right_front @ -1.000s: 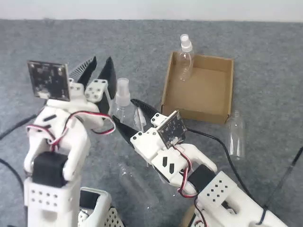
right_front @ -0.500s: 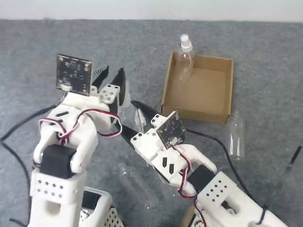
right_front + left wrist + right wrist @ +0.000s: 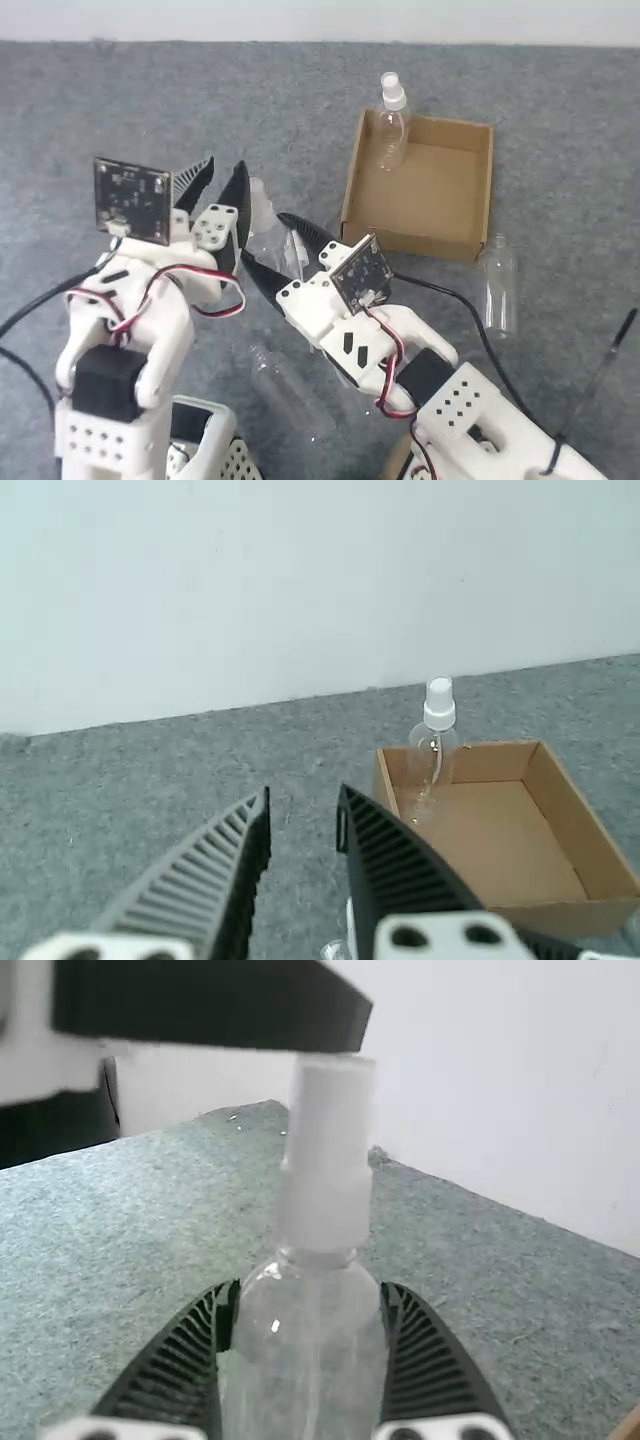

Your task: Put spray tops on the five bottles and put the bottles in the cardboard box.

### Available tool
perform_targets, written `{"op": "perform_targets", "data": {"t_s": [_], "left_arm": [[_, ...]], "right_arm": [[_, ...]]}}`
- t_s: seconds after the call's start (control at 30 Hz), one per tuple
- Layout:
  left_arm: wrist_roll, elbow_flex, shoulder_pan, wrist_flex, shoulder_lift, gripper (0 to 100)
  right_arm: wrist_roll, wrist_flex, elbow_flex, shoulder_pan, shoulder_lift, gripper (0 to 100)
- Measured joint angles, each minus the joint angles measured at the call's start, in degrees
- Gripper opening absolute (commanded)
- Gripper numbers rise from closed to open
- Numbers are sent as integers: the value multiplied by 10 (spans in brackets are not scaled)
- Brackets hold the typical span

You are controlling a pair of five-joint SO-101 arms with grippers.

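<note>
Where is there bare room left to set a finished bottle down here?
Most of the brown cardboard box floor, in front of the clear spray-topped bottle in its far corner, is bare. So is the grey carpet beyond the left gripper. It is crowded where the right gripper clamps a second spray-topped bottle beside it.

We see the cardboard box (image 3: 430,195) lying open on the far right of the desk (image 3: 120,100), brown and shallow. In its far left corner a clear capped bottle (image 3: 392,125) stands upright, with a white spray top. Just right of the box's near corner is a bare bottle (image 3: 497,282), clear, neck pointing far. Left of the box, the right pincer (image 3: 305,1305) grips the held bottle (image 3: 300,1360), upright, with its spray top (image 3: 322,1160) on. A fourth bottle (image 3: 285,385) lies on its side nearer us.
</note>
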Motion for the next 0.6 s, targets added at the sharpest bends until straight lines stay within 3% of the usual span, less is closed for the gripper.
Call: {"op": "perform_targets", "data": {"t_s": [0.3, 0.6], "left_arm": [[1, -4, -3, 0, 3, 106], [-3, -62, -86, 0, -16, 182]], "right_arm": [[0, 0, 0, 1, 0, 6], [0, -1, 0, 35, 0, 6]]}}
